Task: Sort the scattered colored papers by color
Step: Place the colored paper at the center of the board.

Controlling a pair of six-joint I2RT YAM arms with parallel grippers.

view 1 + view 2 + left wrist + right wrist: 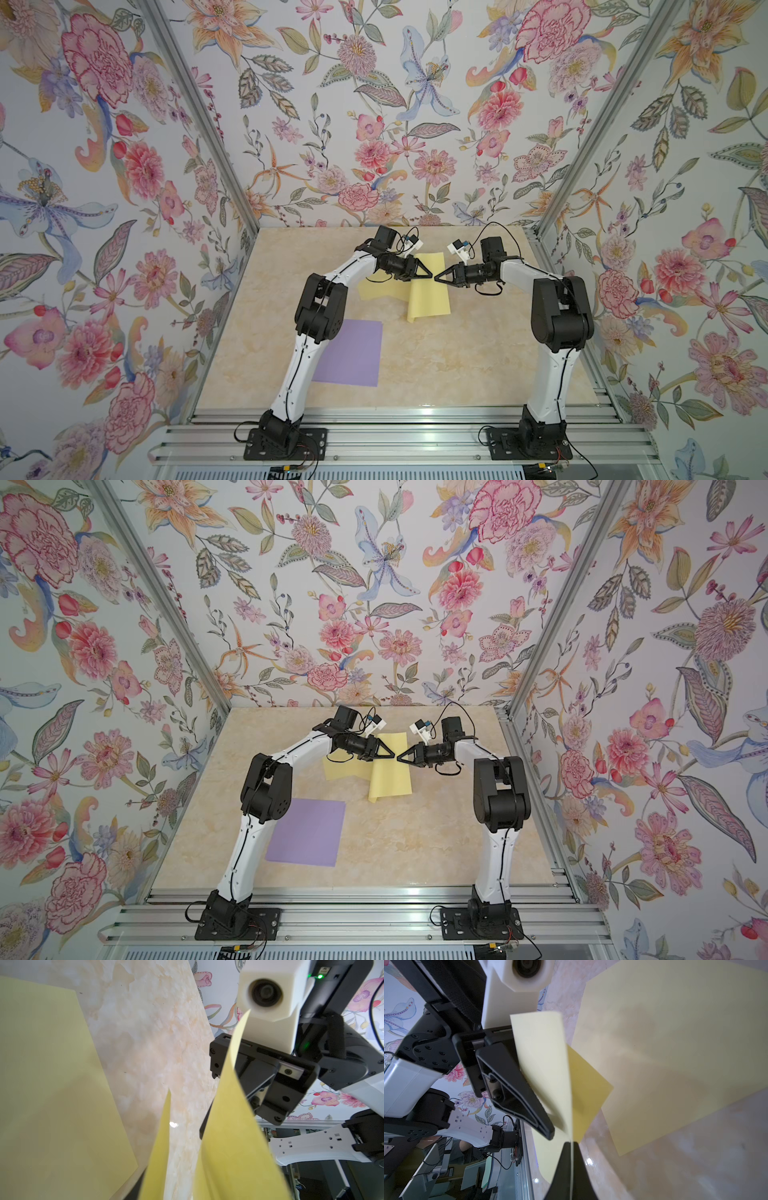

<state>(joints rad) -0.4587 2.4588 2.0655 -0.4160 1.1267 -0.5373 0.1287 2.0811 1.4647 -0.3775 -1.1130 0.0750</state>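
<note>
A pale yellow paper (pixel 428 297) hangs curled above the table between both grippers, its lower edge near the tabletop. My right gripper (pixel 571 1145) is shut on this sheet's edge and meets the left gripper (pixel 429 275) tip to tip. One left finger (pixel 517 1093) stands slightly off the sheet (pixel 544 1053) and casts a shadow on it. In the left wrist view the held sheet (pixel 228 1136) covers my own jaws. A second yellow paper (pixel 380 289) lies flat under the left wrist. A lavender paper (pixel 353 353) lies flat nearer the front, beside the left arm.
The beige marbled tabletop (pixel 457 353) is boxed in by floral walls at the left, right and back. An aluminium rail (pixel 395 415) runs along the front edge, where both arm bases are bolted.
</note>
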